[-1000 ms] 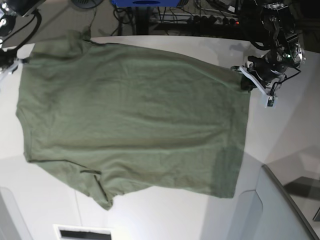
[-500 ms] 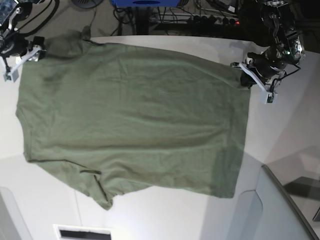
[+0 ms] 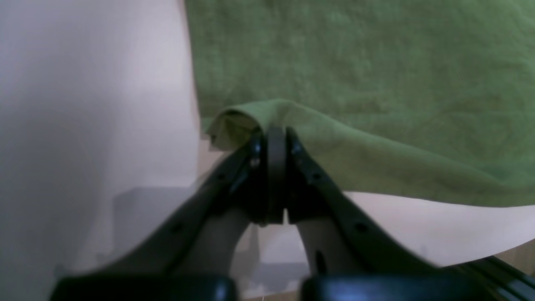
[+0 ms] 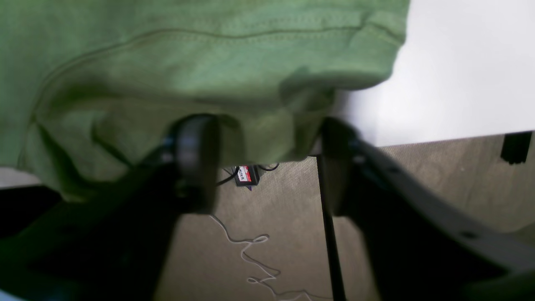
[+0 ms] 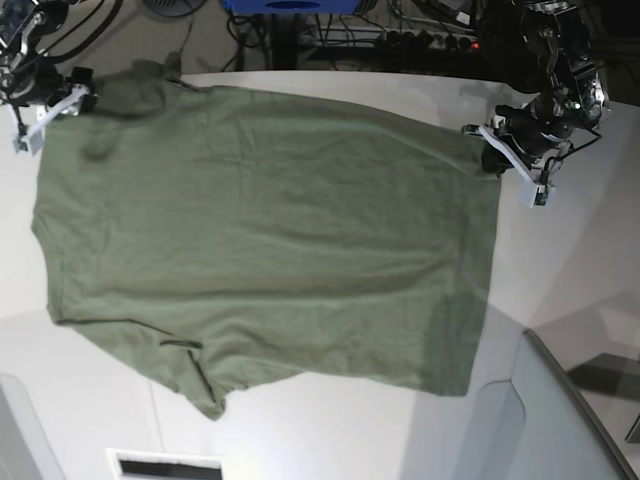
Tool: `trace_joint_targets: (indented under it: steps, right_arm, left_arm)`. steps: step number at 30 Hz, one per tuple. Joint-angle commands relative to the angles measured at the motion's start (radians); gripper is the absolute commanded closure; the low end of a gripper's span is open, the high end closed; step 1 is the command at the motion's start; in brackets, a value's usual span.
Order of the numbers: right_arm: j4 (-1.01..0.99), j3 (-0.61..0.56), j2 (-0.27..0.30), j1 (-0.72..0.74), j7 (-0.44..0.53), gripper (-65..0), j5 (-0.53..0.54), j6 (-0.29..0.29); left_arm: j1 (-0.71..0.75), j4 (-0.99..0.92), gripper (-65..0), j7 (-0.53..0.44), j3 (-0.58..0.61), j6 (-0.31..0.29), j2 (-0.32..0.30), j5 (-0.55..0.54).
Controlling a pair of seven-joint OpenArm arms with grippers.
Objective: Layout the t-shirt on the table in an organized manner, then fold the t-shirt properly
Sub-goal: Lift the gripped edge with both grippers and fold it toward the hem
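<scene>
- across the large smooth white tabletop (image 5: 560,260) lies the plain olive-green short-sleeved cotton t-shirt (image 5: 260,240), spread nearly flat, with one sleeve hanging over the far edge by my right arm.
- my left gripper (image 3: 273,138) is clenched on a corner of the shirt's hem; the wrist view shows the black jaws pressed together with a small fold of green cloth lifted between them, and bare table beneath.
- my right gripper (image 4: 263,163) stands parted at the sleeve end; the sleeve's stitched hem drapes over and between the two jaws, but i cannot tell whether either pad truly bites the cloth. below it i see carpet and a loose cable, so this gripper sits past the table's edge.
- in the base view the shirt's long axis runs across the picture, sleeves and shoulders toward my right arm, bottom hem toward my left arm.
- both grippers sit on the far long side of the shirt, one at each end, so the cloth lies from each of them toward the near side of the table.
- my judgement: laying out is almost done, and folding has not begun.
- the next move likely turns on that far edge: with both ends held it could be carried over the long axis toward the near edge.
- my right arm is nearer the overhanging sleeve, which looks bunched and needs a firm grip first.
- the risk i see is the sleeve slipping from the parted jaws and dragging off the table.
</scene>
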Motion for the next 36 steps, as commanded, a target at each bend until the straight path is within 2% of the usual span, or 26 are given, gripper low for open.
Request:
trace_joint_targets:
  steps: [1,3,4,12,16,19,23,29,33,36]
  right_arm:
    - [0.006,0.001,0.005,0.001,-0.009,-20.3,0.0,0.005]
    - [0.006,0.001,0.007,0.004,-0.013,-4.5,0.0,0.005]
    - [0.007,0.001,0.007,0.004,-0.013,0.0,0.0,0.005]
    - [0.096,-0.002,0.013,0.023,-0.079,-0.6,-0.003,0.005]
    - [0.131,-0.002,0.033,0.07,-0.164,-0.6,-0.004,0.005]
    - [0.138,-0.003,0.045,0.104,-0.205,-0.6,-0.004,0.005]
    - [0.139,-0.005,0.048,0.145,-0.228,-0.6,-0.006,0.005]
    - [0.139,-0.12,0.088,0.191,-0.257,-0.6,-0.006,0.005]
    - [0.138,-0.127,0.09,0.233,-0.257,-0.6,-0.004,-0.068]
    - [0.133,-0.129,0.091,0.274,-0.256,-0.6,-0.004,-0.085]
  left_arm:
    - [-0.003,0.015,0.0,-0.014,-0.003,-0.001,-0.012,-0.009]
    - [-0.001,0.015,0.0,-0.014,-0.003,-0.001,-0.012,-0.009]
    - [0.0,0.015,0.0,-0.014,-0.003,-0.001,-0.012,-0.009]
    - [0.012,0.035,0.0,-0.009,-0.003,-0.001,-0.009,-0.014]
    - [0.011,0.081,0.0,-0.006,-0.003,0.0,-0.008,-0.015]
    - [0.002,0.11,0.0,0.043,-0.003,0.0,-0.008,-0.015]
    - [-0.037,0.102,0.0,0.059,-0.003,0.0,-0.008,-0.015]
    - [-0.064,0.087,0.0,0.06,-0.003,0.002,-0.008,-0.012]
    - [-0.1,0.039,0.0,0.06,-0.003,0.002,-0.008,-0.009]
    - [-0.13,-0.013,0.0,0.057,-0.003,0.002,-0.009,-0.009]
